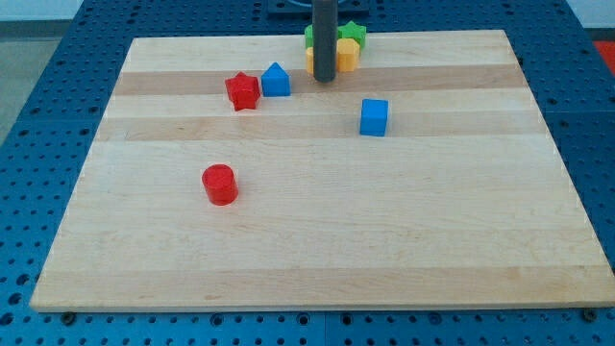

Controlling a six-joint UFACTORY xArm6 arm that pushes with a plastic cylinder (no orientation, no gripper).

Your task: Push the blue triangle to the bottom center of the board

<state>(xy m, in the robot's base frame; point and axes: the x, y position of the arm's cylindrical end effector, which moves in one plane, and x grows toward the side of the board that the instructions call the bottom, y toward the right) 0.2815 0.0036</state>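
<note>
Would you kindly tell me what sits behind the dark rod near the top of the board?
Behind my tip sit two yellow blocks and two green blocks, partly covered by the rod, so some of their shapes and anything else hidden there cannot be made out.
</note>
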